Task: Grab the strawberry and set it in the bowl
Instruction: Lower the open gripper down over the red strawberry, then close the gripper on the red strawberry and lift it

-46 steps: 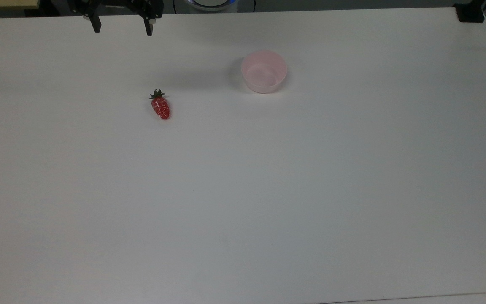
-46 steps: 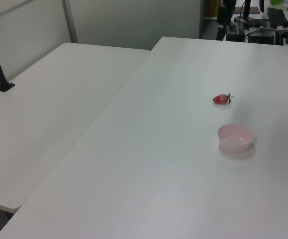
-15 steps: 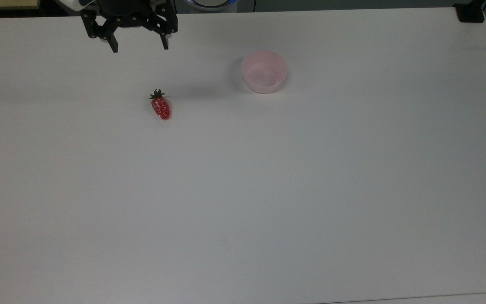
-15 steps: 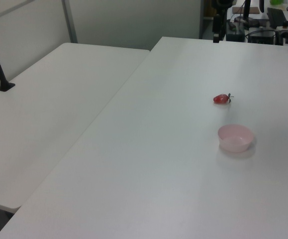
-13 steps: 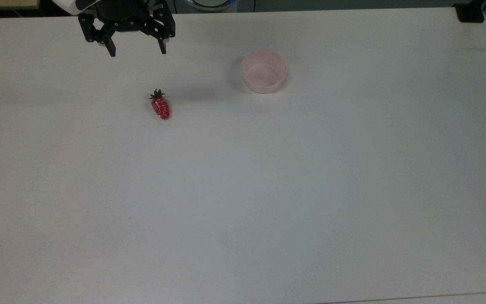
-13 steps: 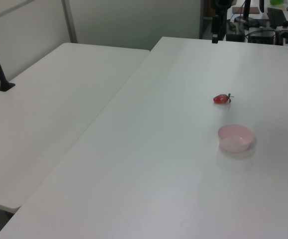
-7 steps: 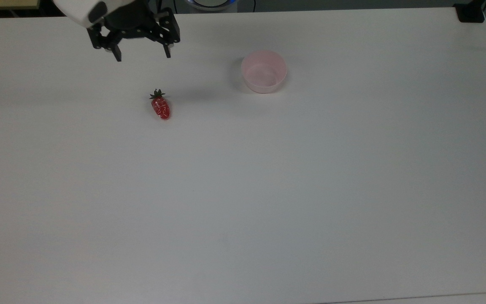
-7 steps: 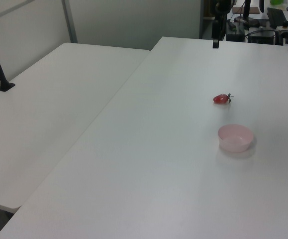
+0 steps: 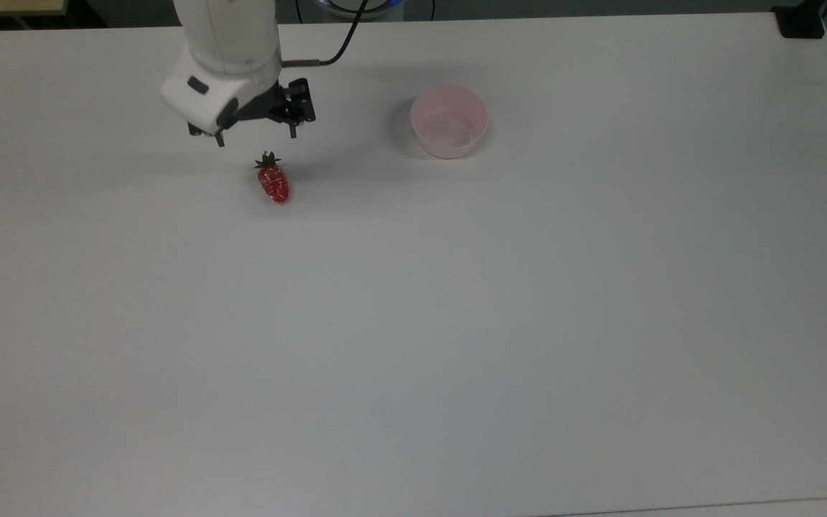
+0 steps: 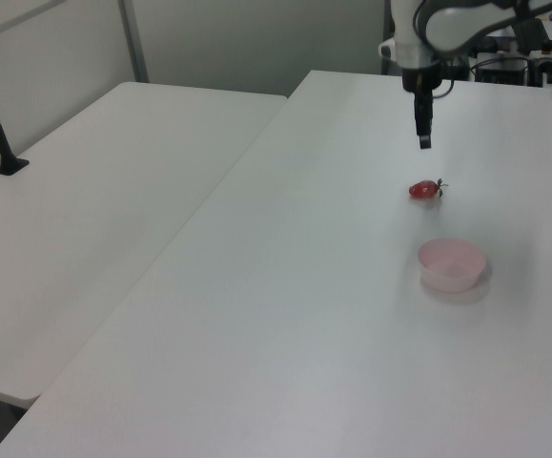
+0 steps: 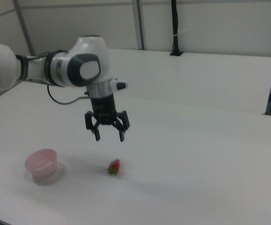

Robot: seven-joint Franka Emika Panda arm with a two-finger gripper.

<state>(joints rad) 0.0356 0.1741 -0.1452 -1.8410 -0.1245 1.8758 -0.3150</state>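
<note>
The end effector (image 9: 256, 138) has come in from the surface's (image 9: 456, 323) far edge in the top view and now hangs wide and empty above the strawberry (image 9: 273, 180). The strawberry lies untouched, well apart from the bowl (image 9: 449, 120). The approach looks nearly done; descent and grasp remain.

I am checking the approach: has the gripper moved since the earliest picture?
Yes. In the top view the gripper has come down the picture toward the strawberry, which lies unmoved.
</note>
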